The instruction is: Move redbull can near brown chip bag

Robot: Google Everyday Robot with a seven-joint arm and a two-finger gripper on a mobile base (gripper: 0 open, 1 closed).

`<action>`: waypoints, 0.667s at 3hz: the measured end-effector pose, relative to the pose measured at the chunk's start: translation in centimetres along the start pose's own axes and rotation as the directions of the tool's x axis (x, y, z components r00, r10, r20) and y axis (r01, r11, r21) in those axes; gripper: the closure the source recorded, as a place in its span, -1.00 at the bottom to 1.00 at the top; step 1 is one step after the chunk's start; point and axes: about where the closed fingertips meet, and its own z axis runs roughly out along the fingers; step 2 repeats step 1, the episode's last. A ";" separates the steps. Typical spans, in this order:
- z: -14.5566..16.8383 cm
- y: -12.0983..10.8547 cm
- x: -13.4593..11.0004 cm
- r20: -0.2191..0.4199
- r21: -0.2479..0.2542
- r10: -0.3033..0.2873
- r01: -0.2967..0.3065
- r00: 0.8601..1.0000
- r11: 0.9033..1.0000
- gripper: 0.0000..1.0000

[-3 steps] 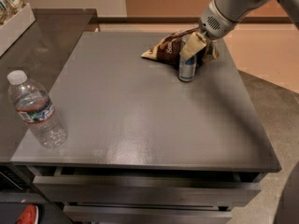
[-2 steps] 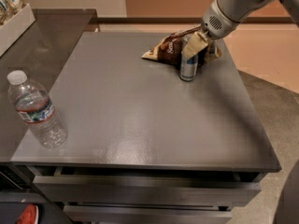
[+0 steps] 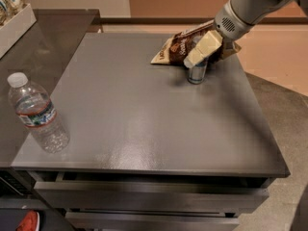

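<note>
Little has moved since the earlier frames: the can, the bag and the gripper sit in very nearly the same places.

Nearest the camera, grey drawers (image 3: 144,196) run below the front edge of a dark grey table (image 3: 144,129). On the near left corner of the table stands a clear water bottle (image 3: 37,117) with a white cap, upright and well apart from everything else.

Further back and to the right, the redbull can (image 3: 197,74) stands upright on the table, its long axis vertical. Only its lower part shows. The cream-coloured gripper (image 3: 198,57) sits directly over the can's upper part and hides it, reaching down and leftward from the grey arm (image 3: 250,6) that enters from the upper right. Whether the gripper clasps the can or has let it go cannot be told from this view.

Just behind the can lies the brown chip bag (image 3: 180,47), crumpled, stretched left to right along the far part of the table. The can stands just beside the bag's near edge; whether they touch is unclear.

Judging by this, the can already seems near the bag, so the coming move likely turns on lifting straight up along the can's axis without tipping it.
</note>
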 end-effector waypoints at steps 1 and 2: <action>0.0 0.0 0.0 0.000 0.000 0.000 0.000 1.000 1.000 -1.00; 0.0 0.0 0.0 0.000 0.000 0.000 0.000 1.000 1.000 -1.00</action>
